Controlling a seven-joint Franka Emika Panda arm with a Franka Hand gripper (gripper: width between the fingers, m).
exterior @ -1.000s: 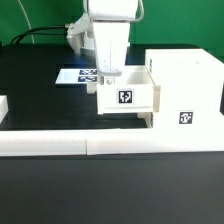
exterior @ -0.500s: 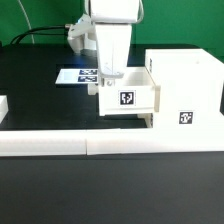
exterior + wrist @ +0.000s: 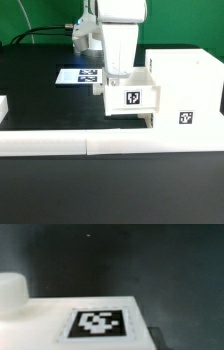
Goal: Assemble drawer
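The white drawer tray (image 3: 133,97), its tag facing the camera and a small knob (image 3: 99,88) on its end, sits against the open side of the tall white box housing (image 3: 185,85) at the exterior view's right. My gripper (image 3: 119,78) reaches down from above onto the tray's wall near the knob end, its fingers close together on the wall. The wrist view shows the housing's tagged white face (image 3: 97,322) and the rounded knob (image 3: 10,291); my fingers do not show there. A second tray is not clearly in view.
The marker board (image 3: 78,76) lies on the black table behind the tray. The long low white border wall (image 3: 100,143) runs along the front. A white piece (image 3: 3,105) shows at the exterior view's left edge.
My gripper and the tray have moved together toward the exterior view's right, bringing the tray further up to the housing. The housing has not moved.
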